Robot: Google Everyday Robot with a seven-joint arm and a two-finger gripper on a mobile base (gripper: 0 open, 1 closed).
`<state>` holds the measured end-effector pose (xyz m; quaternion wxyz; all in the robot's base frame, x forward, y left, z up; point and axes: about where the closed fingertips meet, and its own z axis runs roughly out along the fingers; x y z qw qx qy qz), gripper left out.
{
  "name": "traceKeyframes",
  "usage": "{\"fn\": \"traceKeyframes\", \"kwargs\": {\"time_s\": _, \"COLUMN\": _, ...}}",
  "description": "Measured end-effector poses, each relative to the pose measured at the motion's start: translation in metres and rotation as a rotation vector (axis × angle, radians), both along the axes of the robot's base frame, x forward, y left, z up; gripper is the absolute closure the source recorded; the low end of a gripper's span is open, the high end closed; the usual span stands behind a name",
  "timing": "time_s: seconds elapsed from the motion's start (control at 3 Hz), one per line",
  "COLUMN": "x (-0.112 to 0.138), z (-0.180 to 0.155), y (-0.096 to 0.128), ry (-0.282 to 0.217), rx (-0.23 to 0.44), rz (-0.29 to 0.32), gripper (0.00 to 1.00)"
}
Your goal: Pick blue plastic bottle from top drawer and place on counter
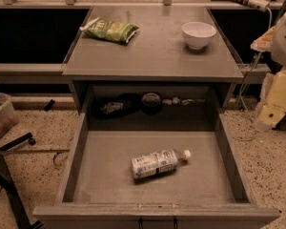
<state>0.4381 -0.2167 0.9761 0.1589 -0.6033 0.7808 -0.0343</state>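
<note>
The blue plastic bottle lies on its side on the flat bottom of the open top drawer, white cap pointing right and to the back. The counter is the grey top right above the drawer. My arm and gripper hang at the right edge of the view, beside the cabinet and level with the drawer's opening, well to the right of the bottle and apart from it. Nothing shows in the gripper.
A green snack bag lies at the counter's back left and a white bowl at its back right. Dark items sit deep inside the cabinet behind the drawer. A chair base stands on the floor at left.
</note>
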Motion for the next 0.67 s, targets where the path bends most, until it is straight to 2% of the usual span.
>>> {"fn": "traceKeyframes", "kwargs": {"time_s": 0.33, "x": 0.0, "z": 0.0, "y": 0.0, "ry": 0.0, "rx": 0.0, "rz": 0.0, "gripper": 0.0}}
{"fn": "traceKeyframes", "kwargs": {"time_s": 0.67, "x": 0.0007, "z": -0.0041, "y": 0.0021, "ry": -0.02, "rx": 0.009, "rz": 0.001, "gripper": 0.0}}
